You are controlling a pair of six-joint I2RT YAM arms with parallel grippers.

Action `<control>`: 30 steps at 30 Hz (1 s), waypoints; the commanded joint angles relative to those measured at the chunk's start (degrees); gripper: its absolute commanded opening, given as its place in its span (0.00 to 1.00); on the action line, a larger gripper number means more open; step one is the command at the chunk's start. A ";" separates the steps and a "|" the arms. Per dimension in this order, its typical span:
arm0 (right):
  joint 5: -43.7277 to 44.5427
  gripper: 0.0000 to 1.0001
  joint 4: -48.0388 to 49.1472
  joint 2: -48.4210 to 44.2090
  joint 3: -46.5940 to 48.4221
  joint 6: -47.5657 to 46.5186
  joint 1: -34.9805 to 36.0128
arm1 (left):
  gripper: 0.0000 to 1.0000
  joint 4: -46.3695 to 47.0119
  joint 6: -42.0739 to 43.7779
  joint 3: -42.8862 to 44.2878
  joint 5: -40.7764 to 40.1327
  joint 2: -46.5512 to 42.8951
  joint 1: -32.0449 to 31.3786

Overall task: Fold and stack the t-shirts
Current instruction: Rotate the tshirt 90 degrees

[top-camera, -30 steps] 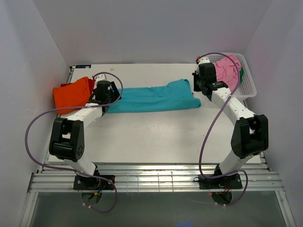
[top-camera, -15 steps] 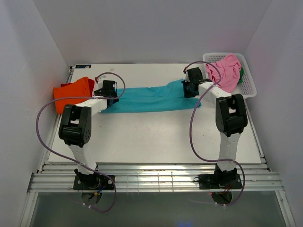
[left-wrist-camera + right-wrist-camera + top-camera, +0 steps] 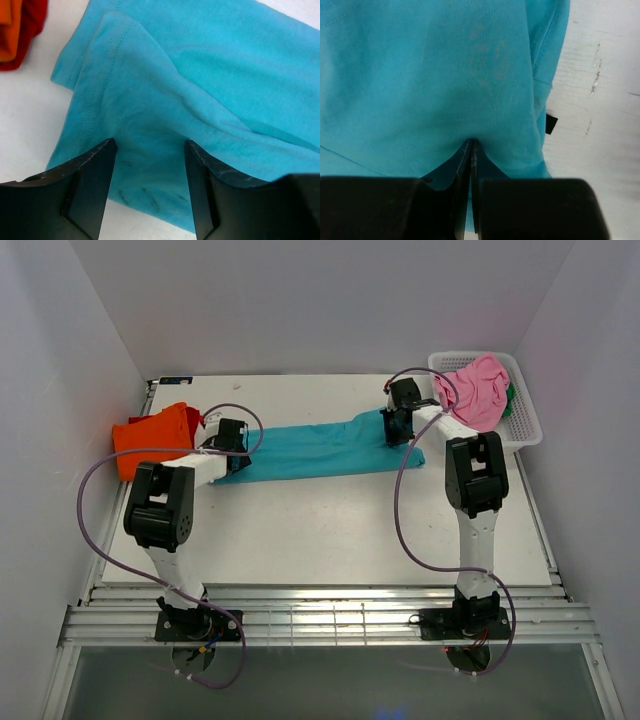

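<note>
The teal shirt (image 3: 310,448) lies long & flat across the table (image 3: 330,530). L gripper (image 3: 149,144) is open, w/ fingers apart over its left end. R gripper (image 3: 471,142) is shut over its right end. Orange shirt (image 3: 150,438) is at left, pink shirt (image 3: 478,390) in basket (image 3: 527,422).

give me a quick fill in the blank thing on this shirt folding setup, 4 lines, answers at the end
1. The left claw hangs ____ over one end of the teal shirt.
2. The right claw is ____ at the teal shirt's other end.
3. The pink shirt lies in the white ____.
4. In the top view, the orange shirt lies to the ____ of the teal shirt.

Missing words: open; shut; basket; left
</note>
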 commanded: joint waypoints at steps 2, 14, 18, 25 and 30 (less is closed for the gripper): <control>-0.56 0.08 -3.18 3.45 5.76 1.88 -0.15 | 0.67 -3.80 -3.75 -6.02 3.68 -3.91 -1.91; -3.46 0.08 -5.11 11.36 14.91 3.99 -0.06 | 0.67 -3.19 -13.58 -18.67 4.47 -12.27 -12.89; -5.31 0.08 -5.29 13.74 18.95 4.52 -0.06 | 0.67 -3.45 -17.20 -23.76 4.12 -15.17 -16.24; -4.86 0.08 -3.28 15.85 23.00 4.08 0.03 | 0.67 -6.08 -21.85 -30.88 3.86 -23.07 -20.72; -6.80 0.08 -2.12 17.70 25.63 4.87 0.12 | 0.66 -9.24 -25.02 -34.58 4.82 -30.62 -23.45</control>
